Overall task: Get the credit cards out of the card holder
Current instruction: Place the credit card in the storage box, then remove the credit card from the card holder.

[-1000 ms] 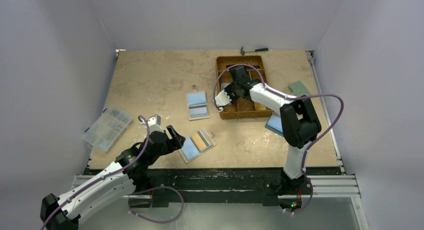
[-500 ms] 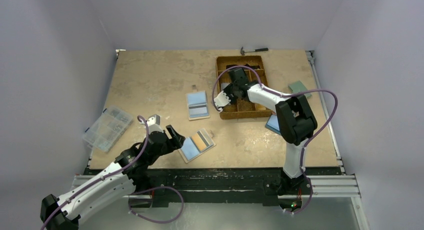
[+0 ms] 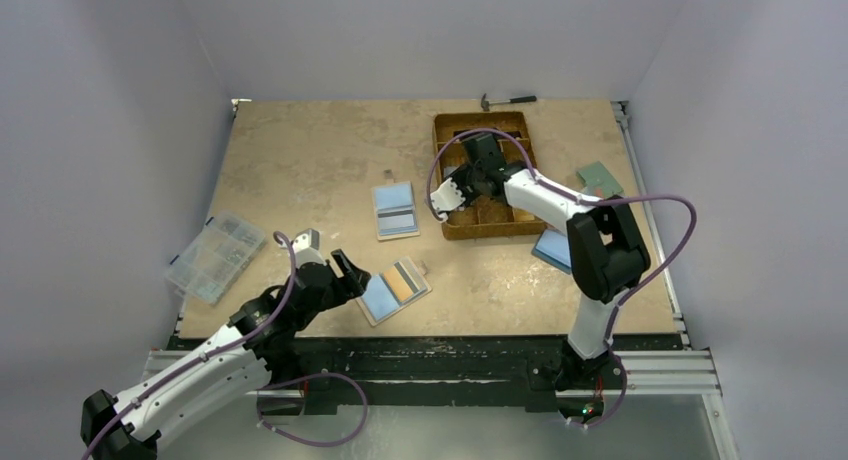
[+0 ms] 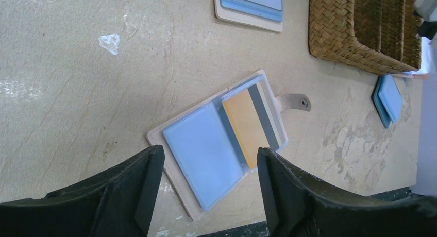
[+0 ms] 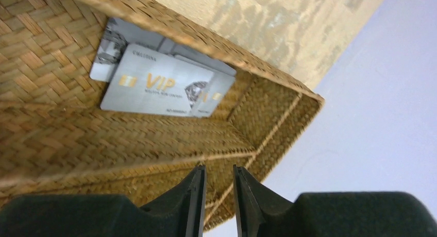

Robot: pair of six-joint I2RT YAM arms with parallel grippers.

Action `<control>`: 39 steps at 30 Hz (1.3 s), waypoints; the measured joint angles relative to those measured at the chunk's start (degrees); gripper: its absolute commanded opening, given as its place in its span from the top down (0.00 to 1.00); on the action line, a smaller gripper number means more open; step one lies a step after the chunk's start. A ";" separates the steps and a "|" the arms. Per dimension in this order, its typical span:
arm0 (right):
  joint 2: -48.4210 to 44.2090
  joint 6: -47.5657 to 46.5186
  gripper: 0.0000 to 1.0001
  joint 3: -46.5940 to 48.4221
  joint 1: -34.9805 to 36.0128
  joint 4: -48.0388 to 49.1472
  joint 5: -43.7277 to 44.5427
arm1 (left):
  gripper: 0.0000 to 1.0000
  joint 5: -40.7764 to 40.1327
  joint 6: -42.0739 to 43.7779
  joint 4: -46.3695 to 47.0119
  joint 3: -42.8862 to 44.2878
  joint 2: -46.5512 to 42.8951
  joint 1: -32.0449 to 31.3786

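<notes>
Pockets of the card holder (image 4: 221,139) nearest me are not both full: bare blue lining (image 4: 196,159) in the left half and an orange card (image 4: 247,126) with a dark stripe in the right. The holder lies open and flat on the table (image 3: 300,160), close to my edge and left of middle. Its long axis runs on a slant from near-left to far-right, and its strap tab (image 4: 293,101) points off the far-right end. My left gripper (image 4: 207,152) hovers just short of it, spread wide and empty, as it was a second ago.

Beyond lies a second open holder (image 3: 395,210), roughly square to the table. Farther still, my right gripper (image 5: 219,170) hangs over the near-left part of the woven tray (image 5: 51,139). Here is the change: its jaws were pressed together a second ago and now stand slightly apart with nothing between them. Grey cards (image 5: 160,87) lie in the compartment below, so I judge that one card has just been delivered. The near holder's card remains to be pulled.
</notes>
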 measured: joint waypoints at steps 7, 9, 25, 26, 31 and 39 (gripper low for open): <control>-6.43 4.52 0.59 0.00 -0.20 -3.17 -1.44 | 0.23 0.72 -0.20 0.70 -0.02 -2.27 0.00; -8.09 7.23 0.56 0.20 -0.20 -5.20 -2.71 | 0.22 1.18 -0.55 1.31 -0.04 -2.84 0.00; -19.19 48.41 0.54 6.21 0.13 -21.18 -30.62 | 0.20 8.59 -2.08 13.25 -5.38 -7.63 0.00; -20.31 50.29 0.52 5.03 0.13 -20.94 -33.27 | 0.20 9.05 -2.38 13.97 -5.86 -7.63 0.00; -25.27 58.49 0.42 -2.51 0.13 -18.49 -44.52 | 0.19 10.93 -3.52 19.12 -8.26 -7.37 0.00; -25.51 70.38 0.49 -16.06 0.13 -7.72 -55.10 | 0.19 12.72 -6.03 27.47 -11.98 -4.85 0.00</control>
